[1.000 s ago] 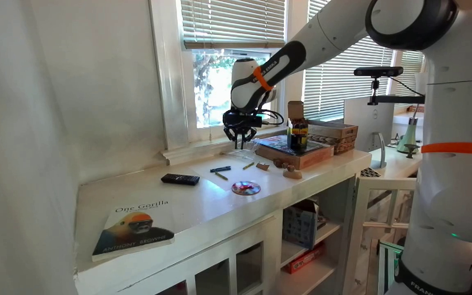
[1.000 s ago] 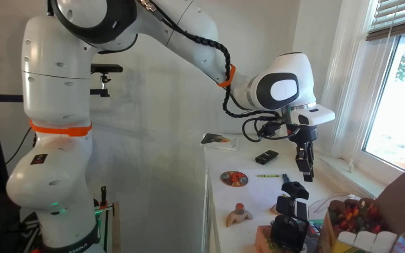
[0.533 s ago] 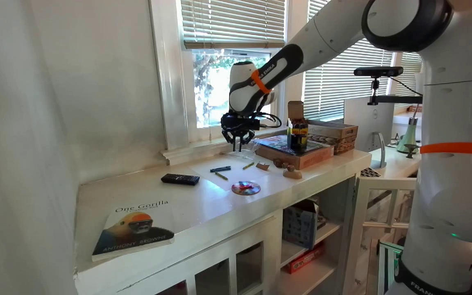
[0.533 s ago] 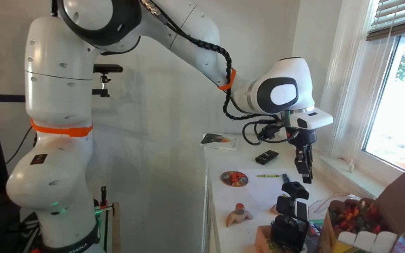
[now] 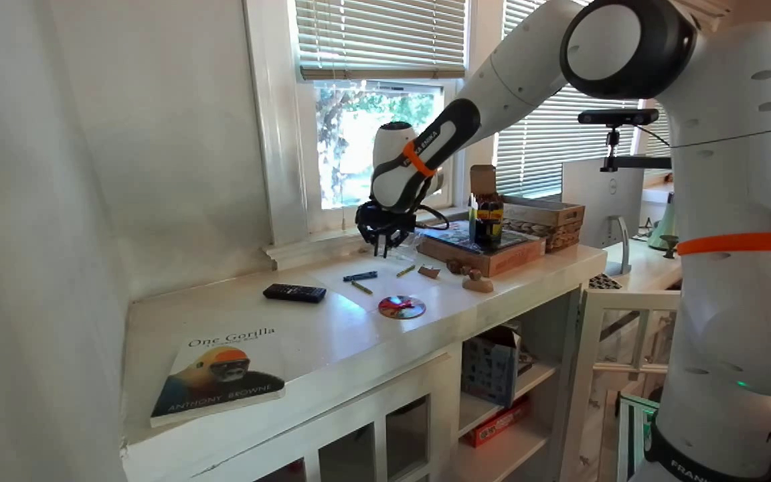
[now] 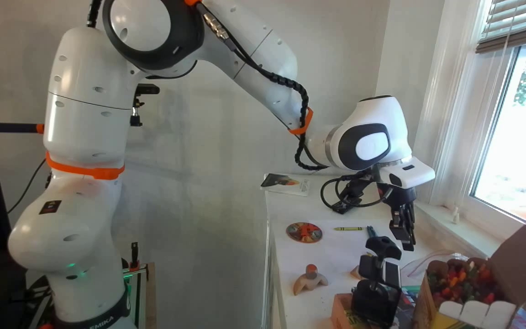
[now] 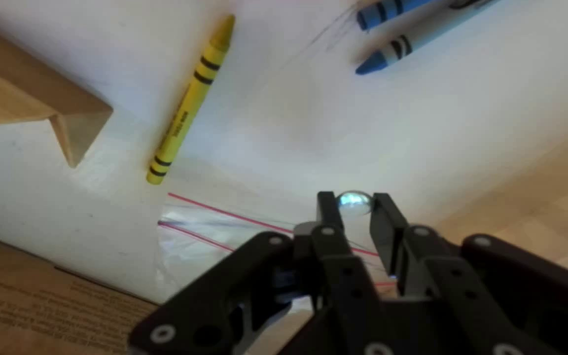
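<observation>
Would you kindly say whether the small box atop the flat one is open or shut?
Open: the small box has its flap raised, exposing colourful contents.

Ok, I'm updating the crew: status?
Gripper apparently shut on clear glassy piece. Piece sits between the fingertips. Possible snag: plastic bag close by.

1. Loose crayons: four.
2. Clear plastic bag: one.
3. Round disc: one.
4. Remote control: one.
5. Book: one.
6. Open-topped box: one.
7. Flat box beneath it: one.
8. Robot arm: one.
9. Claw: one, with two fingers.
</observation>
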Motion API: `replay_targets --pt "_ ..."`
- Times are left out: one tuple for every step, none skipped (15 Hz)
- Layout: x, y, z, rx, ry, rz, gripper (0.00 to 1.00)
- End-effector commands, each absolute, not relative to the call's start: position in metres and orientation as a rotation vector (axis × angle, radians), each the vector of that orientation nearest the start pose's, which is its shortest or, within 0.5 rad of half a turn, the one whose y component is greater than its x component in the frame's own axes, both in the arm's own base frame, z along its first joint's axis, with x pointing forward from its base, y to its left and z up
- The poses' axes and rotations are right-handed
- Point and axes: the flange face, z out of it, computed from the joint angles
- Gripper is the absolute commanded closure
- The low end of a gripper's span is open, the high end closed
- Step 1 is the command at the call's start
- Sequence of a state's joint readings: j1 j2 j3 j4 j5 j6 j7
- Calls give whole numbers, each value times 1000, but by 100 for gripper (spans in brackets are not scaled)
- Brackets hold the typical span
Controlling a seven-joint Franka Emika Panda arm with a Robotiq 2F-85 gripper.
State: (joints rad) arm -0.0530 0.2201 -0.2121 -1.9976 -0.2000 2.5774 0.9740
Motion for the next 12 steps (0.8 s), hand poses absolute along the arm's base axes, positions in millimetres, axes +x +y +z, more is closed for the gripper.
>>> replay_targets --pt "613 -162 376 -2649 1641 -658 94" --pt "614 -164 373 -2648 1645 -663 94" --pt "614 -166 371 -2646 1651 -676 94" --pt "614 -169 369 -2644 1659 -688 94" --pt "615 -172 368 -2634 1665 -691 94" --pt "614 -175 367 -2635 1670 -696 94" --pt "614 -177 366 -2631 1675 -700 94" --pt "614 -179 365 -2627 1680 -704 94" --pt "613 -182 365 -2623 1684 -709 94" --pt "613 -184 366 -2621 1688 -715 94" --pt "613 -185 366 -2618 1690 -719 94" --pt "612 -187 370 -2617 1689 -732 94"
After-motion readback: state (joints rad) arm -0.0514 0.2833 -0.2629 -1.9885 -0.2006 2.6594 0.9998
